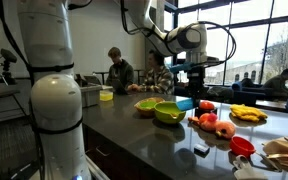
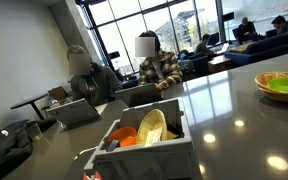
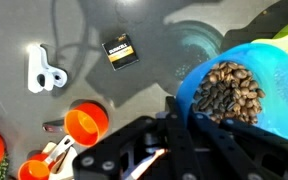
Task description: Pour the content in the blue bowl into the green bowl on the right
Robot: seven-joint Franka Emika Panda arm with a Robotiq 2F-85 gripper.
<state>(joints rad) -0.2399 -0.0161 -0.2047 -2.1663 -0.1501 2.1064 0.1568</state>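
The blue bowl (image 3: 276,68), with the content (image 3: 224,92) of small brown pieces, is clamped at its rim by the closed gripper (image 3: 179,118) just beside the green bowl (image 1: 167,112), well in from the countertop's (image 1: 134,135) near edge, while the print on a black packet (image 3: 119,50) reads DURACELL.

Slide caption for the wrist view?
Wrist view: shut pincer grips the blue bowl of dark pieces over a dark counter, orange cup nearby.

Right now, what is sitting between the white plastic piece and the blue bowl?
A small black packet lies on the dark counter between the white plastic piece and the blue bowl, as the wrist view shows.
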